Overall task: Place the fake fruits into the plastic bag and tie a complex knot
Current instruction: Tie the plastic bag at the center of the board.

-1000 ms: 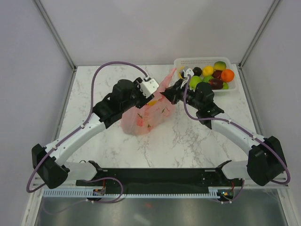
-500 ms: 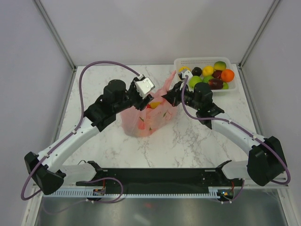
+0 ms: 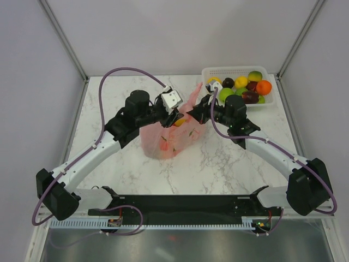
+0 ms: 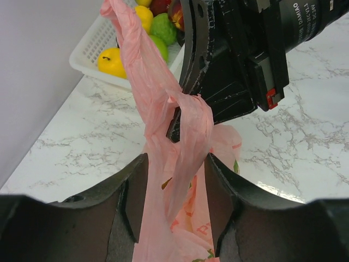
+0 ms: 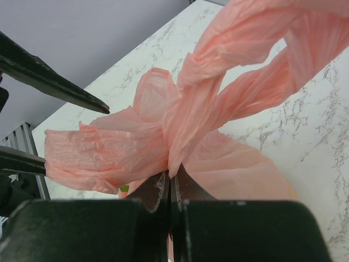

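What lies inside the plastic bag (image 3: 185,134) can partly be told through its film.

Plastic bag (image 3: 173,137) mid-tabletop (image 3: 229,158), few fake fruits (image 3: 163,141) inside. Basket (image 3: 234,71) at back right corner, behind and right of bag, more fruits heaped in it. Left pincer (image 3: 175,118) at bag top from left, handle between its fingers. Right pincer (image 3: 192,113) on handle from right, between bag and basket.

White lattice basket (image 3: 234,69), seemingly plastic, on marble table (image 3: 229,164)
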`<state>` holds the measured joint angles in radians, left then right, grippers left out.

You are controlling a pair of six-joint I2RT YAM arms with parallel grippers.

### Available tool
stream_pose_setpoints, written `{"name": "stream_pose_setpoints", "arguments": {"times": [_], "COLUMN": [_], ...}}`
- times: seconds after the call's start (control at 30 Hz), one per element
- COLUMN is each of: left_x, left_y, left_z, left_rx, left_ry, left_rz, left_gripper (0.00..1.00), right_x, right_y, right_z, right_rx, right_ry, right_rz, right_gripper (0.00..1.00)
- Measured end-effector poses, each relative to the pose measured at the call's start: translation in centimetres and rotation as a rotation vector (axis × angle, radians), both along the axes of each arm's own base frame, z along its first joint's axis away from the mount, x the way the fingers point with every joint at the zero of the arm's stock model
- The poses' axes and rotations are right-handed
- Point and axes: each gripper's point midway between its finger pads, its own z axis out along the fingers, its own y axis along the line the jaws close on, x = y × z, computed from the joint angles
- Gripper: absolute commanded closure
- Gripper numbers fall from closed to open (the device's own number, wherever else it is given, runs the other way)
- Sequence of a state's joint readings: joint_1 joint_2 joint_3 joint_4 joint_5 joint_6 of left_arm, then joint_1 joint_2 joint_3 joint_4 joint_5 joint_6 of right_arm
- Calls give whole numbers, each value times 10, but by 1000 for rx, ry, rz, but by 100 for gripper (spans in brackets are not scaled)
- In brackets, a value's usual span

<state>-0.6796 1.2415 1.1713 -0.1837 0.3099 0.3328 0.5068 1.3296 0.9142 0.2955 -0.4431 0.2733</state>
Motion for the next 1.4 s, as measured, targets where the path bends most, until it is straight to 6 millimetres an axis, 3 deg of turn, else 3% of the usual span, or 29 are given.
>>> {"name": "stream_pose_setpoints", "arguments": {"times": [0.07, 0.1, 0.17, 0.27, 0.53, 0.57, 0.7, 0.9, 0.93, 1.07, 1.1, 1.4], "left_x": [2, 3, 4, 6, 8, 7, 7, 7, 7, 7, 8, 8], "left_y": [-2, -3, -6, -9, -10, -10, -10, -9, -9, -6, -6, -3], "left_z": [-4, -7, -11, -19, -29, -29, -30, -31, -32, -34, -35, -43], "left_rx": [1, 1, 1, 12, 29, 30, 33, 37, 39, 50, 52, 79], "left_ry": [14, 22, 38, 53, 76, 78, 80, 85, 85, 93, 93, 109], "left_rz": [-8, -8, -12, -15, -18, -18, -17, -14, -12, -3, 0, 14], "left_gripper": [60, 81, 98, 98, 98, 98, 98, 98, 98, 98, 98, 98], "right_x": [-1, -1, -2, -4, -11, -12, -13, -11, -10, -5, -7, -24], "right_y": [0, 1, 1, 2, 6, 6, 7, 7, 6, 0, 1, 14], "right_z": [0, 0, 0, 0, -1, -1, -1, -1, -2, -6, -6, 1], "right_rx": [0, 1, 0, -3, -14, -15, -18, -23, -25, -49, -49, -40], "right_ry": [0, 0, 1, -2, -13, -16, -24, -37, -40, -48, -48, -75], "right_rz": [5, 7, 13, 26, 82, 87, 95, 103, 100, 82, 96, 208], "right_gripper": [100, 100, 100, 100, 77, 70, 65, 48, 44, 7, 3, 2]}}
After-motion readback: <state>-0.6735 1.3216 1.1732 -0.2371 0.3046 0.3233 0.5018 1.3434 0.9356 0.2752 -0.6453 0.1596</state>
